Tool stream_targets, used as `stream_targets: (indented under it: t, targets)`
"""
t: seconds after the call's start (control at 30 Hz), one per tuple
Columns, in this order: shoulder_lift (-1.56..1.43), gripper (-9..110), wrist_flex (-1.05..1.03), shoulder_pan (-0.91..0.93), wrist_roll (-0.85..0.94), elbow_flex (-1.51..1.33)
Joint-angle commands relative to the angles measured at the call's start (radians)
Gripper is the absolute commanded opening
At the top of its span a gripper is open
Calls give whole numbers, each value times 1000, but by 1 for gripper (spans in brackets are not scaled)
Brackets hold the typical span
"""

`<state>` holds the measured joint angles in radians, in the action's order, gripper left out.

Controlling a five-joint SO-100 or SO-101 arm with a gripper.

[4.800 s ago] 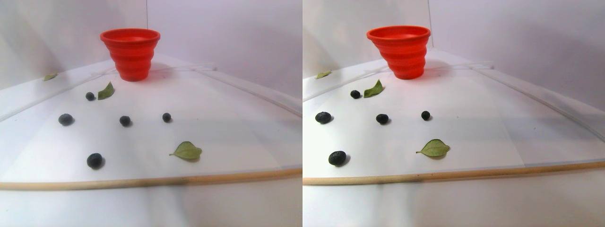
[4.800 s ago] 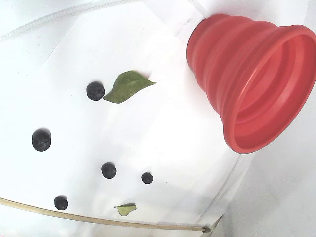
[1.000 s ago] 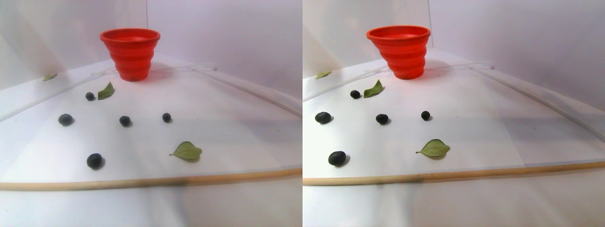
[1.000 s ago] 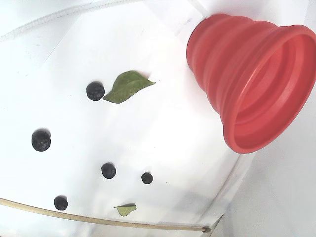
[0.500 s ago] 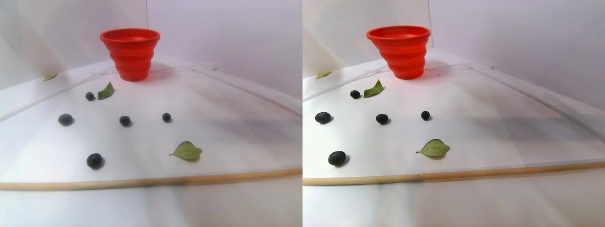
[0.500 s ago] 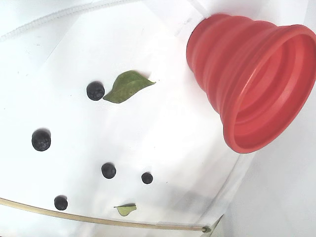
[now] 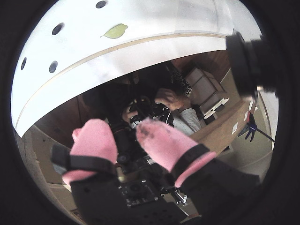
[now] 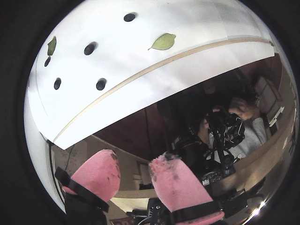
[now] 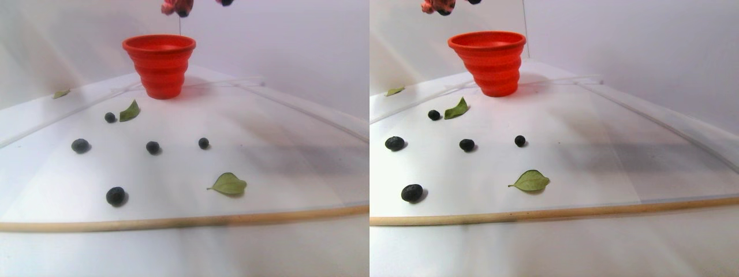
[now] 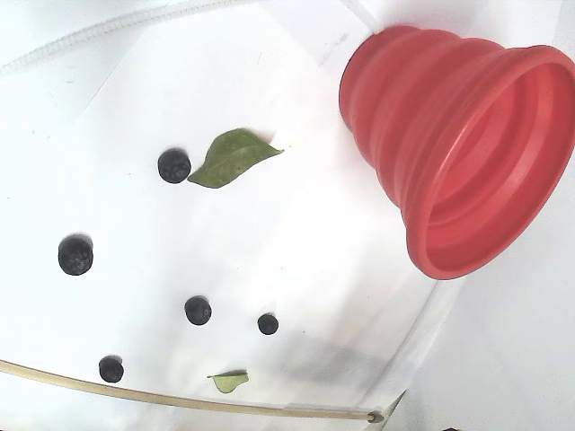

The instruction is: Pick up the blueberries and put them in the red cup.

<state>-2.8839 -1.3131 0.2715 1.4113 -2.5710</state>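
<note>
Several dark blueberries [image 9: 152,147] lie apart on the white sheet, left of centre in the stereo pair view. They also show in the fixed view [image 10: 198,310] and near the top of both wrist views [image 7: 58,28] [image 8: 90,48]. The red cup [image 9: 160,63] stands upright at the back; the fixed view shows its ribbed wall [image 10: 422,117] at the right. My gripper [image 9: 199,3] hangs high above the cup, only its pink fingertips showing at the top edge. In both wrist views the gripper [image 7: 125,133] [image 8: 133,164] is open, with nothing between the pink pads.
Green leaves lie among the berries: one at the front [image 9: 229,183], one beside the rear berry [image 9: 129,111] [image 10: 232,156], one far left [image 9: 60,93]. A thin wooden strip [image 9: 185,220] marks the sheet's front edge. White walls stand behind the cup.
The gripper's pink fingertips have come into the top edge of the stereo pair view, above the cup. Berries, leaves and cup have not moved.
</note>
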Motion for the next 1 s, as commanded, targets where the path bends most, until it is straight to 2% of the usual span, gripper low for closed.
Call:
stream_targets:
  t: [0.0, 0.3, 0.67, 0.97]
  targets:
    - [2, 12, 46, 29, 29, -18]
    - [14, 12, 179, 37, 69, -150]
    - [253, 13, 391, 49, 94, -178]
    - [295, 13, 526, 80, 155, -249]
